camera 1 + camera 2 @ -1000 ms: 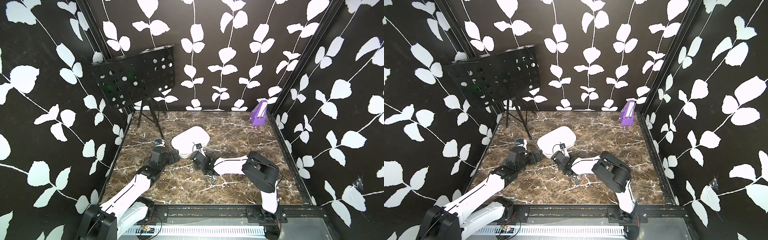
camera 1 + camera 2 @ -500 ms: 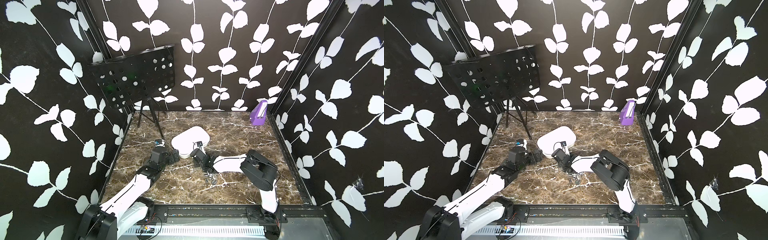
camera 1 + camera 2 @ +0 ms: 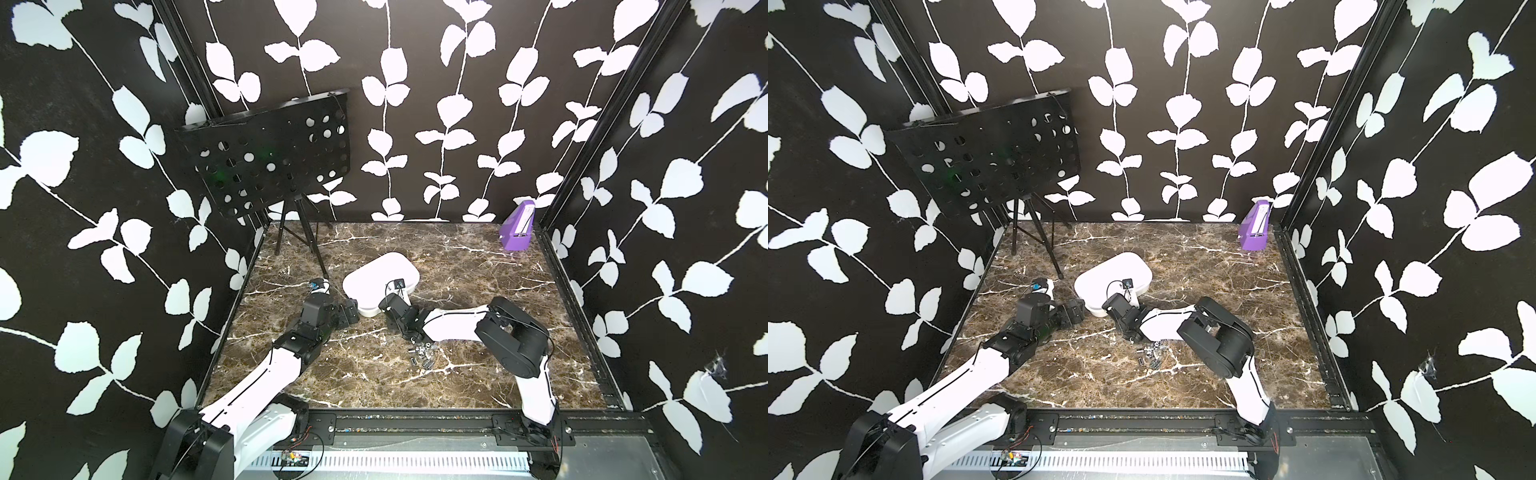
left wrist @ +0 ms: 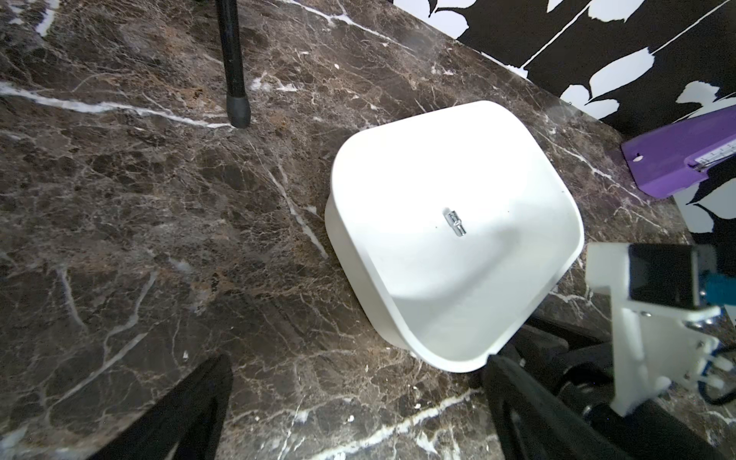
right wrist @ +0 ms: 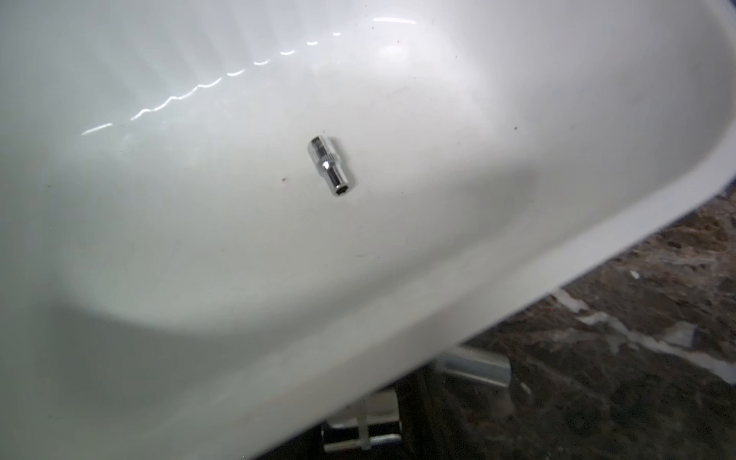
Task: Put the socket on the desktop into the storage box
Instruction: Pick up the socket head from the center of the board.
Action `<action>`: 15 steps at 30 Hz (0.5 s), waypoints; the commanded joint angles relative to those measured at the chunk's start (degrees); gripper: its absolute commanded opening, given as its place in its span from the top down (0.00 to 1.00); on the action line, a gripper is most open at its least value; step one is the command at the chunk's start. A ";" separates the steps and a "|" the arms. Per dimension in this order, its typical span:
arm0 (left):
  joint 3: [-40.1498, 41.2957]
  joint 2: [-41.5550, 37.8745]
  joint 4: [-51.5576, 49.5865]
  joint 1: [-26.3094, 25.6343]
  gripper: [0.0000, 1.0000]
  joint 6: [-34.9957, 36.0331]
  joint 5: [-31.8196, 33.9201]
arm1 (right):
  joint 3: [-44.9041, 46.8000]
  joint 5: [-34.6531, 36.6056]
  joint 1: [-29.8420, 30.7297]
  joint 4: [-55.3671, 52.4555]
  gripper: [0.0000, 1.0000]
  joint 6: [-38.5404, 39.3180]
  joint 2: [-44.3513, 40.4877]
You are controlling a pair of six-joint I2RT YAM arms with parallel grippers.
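Right claw (image 3: 384,306) hangs at the box's (image 3: 376,274) near rim; it is part open and closing, but any load I cannot tell. Left claw (image 3: 352,308), left of the box, gapes empty. One socket (image 5: 330,165) lies inside; more sockets (image 3: 422,357) wait on the worktop (image 3: 478,270). Close on the socket first, then rise clear of the rim.

socket (image 5: 330,165): chromed metal, mirror-glossy.
storage box (image 5: 167,247): white plastic, smooth, glossy highlights.
desktop (image 4: 159,207): brown marble-look, white-veined, smooth, faint sheen.
purple box (image 4: 677,159): matt plastic.
perforated panel (image 3: 270,153): black, matt.
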State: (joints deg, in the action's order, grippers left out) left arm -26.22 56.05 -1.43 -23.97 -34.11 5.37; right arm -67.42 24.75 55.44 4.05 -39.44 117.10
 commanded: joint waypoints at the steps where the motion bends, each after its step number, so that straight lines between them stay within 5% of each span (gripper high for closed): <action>1: -1.21 -0.42 -0.60 -0.13 0.01 -0.34 0.00 | -0.83 -0.76 -0.55 -2.87 0.64 -0.81 2.58; 15: -1.21 -0.63 -0.68 -0.16 0.01 -0.26 0.20 | 1.51 -1.29 0.25 -3.53 0.78 0.03 -1.53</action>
State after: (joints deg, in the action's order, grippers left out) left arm -26.22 56.05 -1.43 -23.97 -34.13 5.37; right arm -67.66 24.84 55.35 4.03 -39.62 117.16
